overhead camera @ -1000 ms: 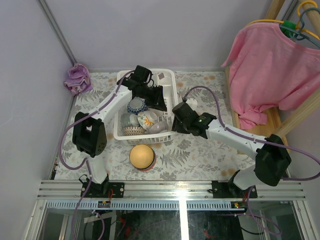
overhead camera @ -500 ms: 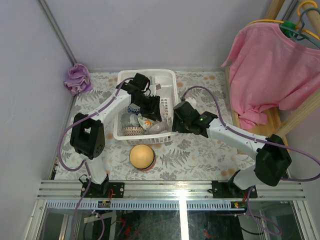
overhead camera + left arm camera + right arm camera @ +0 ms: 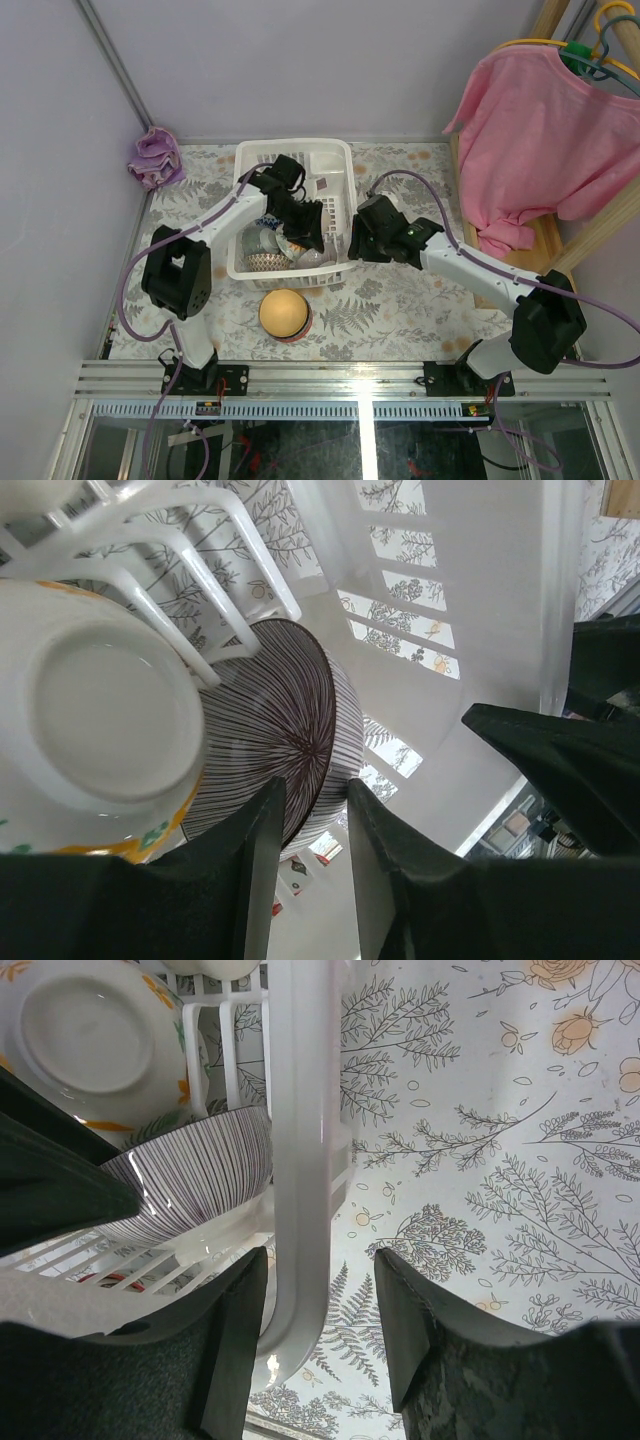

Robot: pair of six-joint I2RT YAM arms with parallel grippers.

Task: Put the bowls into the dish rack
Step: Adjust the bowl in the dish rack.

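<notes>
Left jaws straddle the rim of the dark-striped ceramic bowl (image 3: 270, 730); whether they pinch it cannot be told. Right jaws, open, straddle the near-right wall of the white slotted plastic dish rack (image 3: 300, 1110). An orange-yellow round bowl (image 3: 284, 312) sits outside on the floral-print bench (image 3: 400, 300), between lilac walls (image 3: 300, 70).

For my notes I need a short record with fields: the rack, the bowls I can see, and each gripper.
dish rack: on the table, several bowls inside
striped bowl: in the rack, by its right wall, next to a white bowl with orange pattern
orange-yellow bowl: on the table, outside the rack's near side
left gripper: inside the rack, jaws either side of the striped bowl's rim; grip unclear
right gripper: open, jaws either side of the rack's right wall
</notes>
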